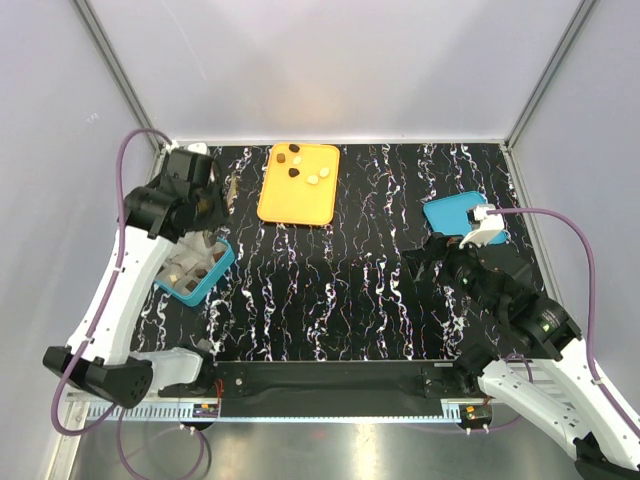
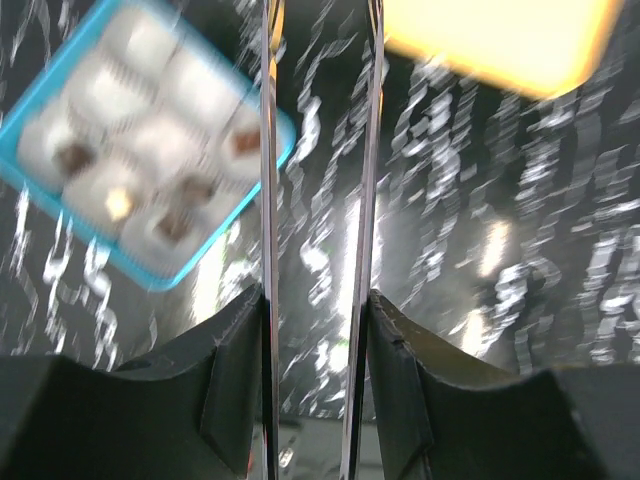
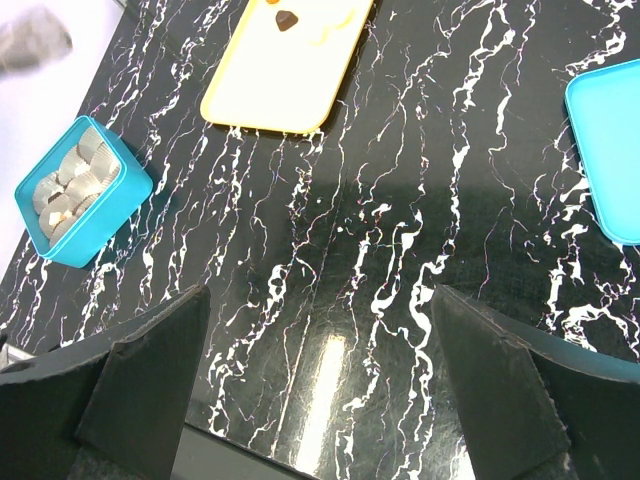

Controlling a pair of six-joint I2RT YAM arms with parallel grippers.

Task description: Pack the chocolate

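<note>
A flat orange plastic tray [image 1: 295, 205] lies at the far middle of the black, white-veined bench [image 1: 380, 290]. A handful of small chocolate pieces [image 1: 293, 172] sits loose at the tray's far end, some dark brown and some pale cream. The near part of the tray is bare.

Well to the left, near the bench's left edge, stands a teal compartmented plastic box [image 3: 100, 230] lined with white pleated paper cups [image 2: 150, 60]. The left wrist view is blurred, but several cups show something inside: brown bits in about four of them and a pale yellow one [image 2: 118, 203] in another. The cups along the far side look unfilled.

A flat teal lid [image 1: 448, 212] lies by itself at the right side of the bench, with nothing on it.

The left gripper [image 1: 228, 190] hangs above the bench between the box and the tray. Its thin metal fingers [image 2: 268, 150] stand apart, and only the bench shows between them along the length in view; the tips run past the picture's top edge. The right gripper [image 3: 320, 300] hovers over bare bench just beside the lid. Its dark fingers [image 3: 150, 350] are spread wide and hold nothing.
</note>
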